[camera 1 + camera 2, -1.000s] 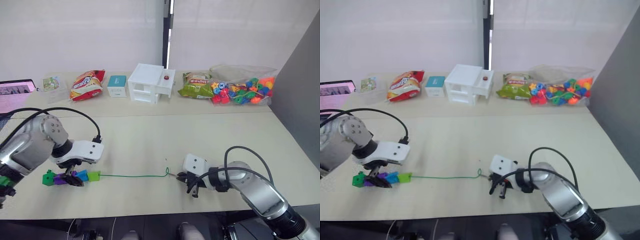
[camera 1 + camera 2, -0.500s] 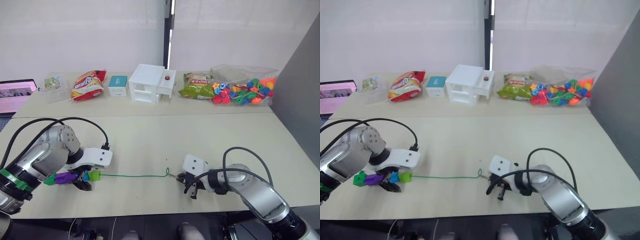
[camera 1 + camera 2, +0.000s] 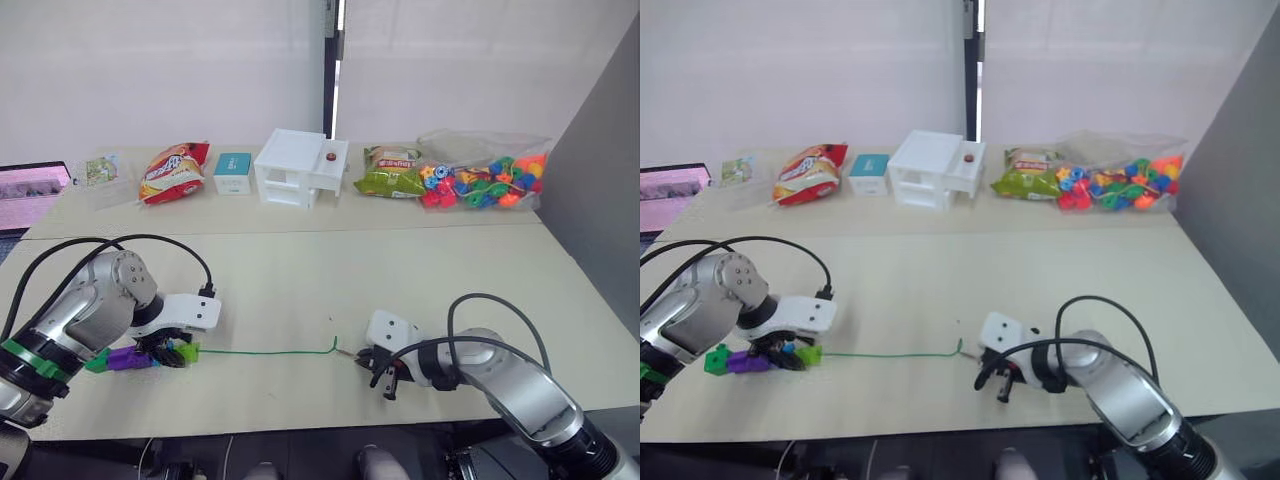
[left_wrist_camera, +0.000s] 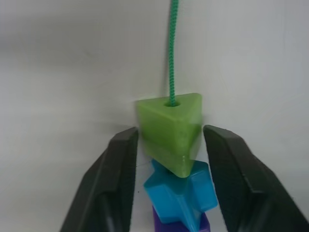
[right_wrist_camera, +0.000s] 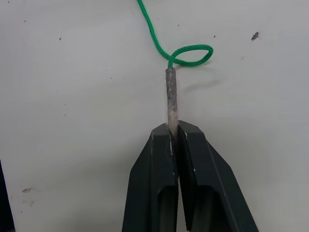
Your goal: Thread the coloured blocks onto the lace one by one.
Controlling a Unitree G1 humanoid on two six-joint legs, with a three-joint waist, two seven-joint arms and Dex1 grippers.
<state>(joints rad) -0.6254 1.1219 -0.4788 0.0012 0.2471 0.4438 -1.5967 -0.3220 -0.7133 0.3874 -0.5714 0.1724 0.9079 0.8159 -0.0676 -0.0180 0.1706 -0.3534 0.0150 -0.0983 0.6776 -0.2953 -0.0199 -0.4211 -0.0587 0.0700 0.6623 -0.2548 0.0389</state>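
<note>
The green lace point(image 3: 270, 351) lies straight across the near table. At its left end sit strung blocks: a green one point(image 3: 715, 360), a purple one point(image 3: 125, 358), a blue star point(image 4: 181, 193) and a green triangular block point(image 4: 169, 130). My left gripper point(image 4: 171, 137) is over that end, its fingers point(image 4: 118, 183) closing in on both sides of the green triangular block. The lace runs out of the block's hole. My right gripper point(image 5: 173, 128) is shut on the lace's stiff pale tip point(image 5: 171, 96), just behind a small loop point(image 5: 190, 53) in the string.
Along the back of the table stand a clear bag of coloured blocks point(image 3: 485, 180), a green snack bag point(image 3: 390, 172), a white toy house point(image 3: 300, 165), a teal box point(image 3: 233, 172) and a red snack bag point(image 3: 175, 170). A grey partition point(image 3: 600, 200) rises at the right.
My left gripper has slid right along the strung blocks to the green triangular one, and its fingers have come in from wide open. The right gripper has stayed put.
</note>
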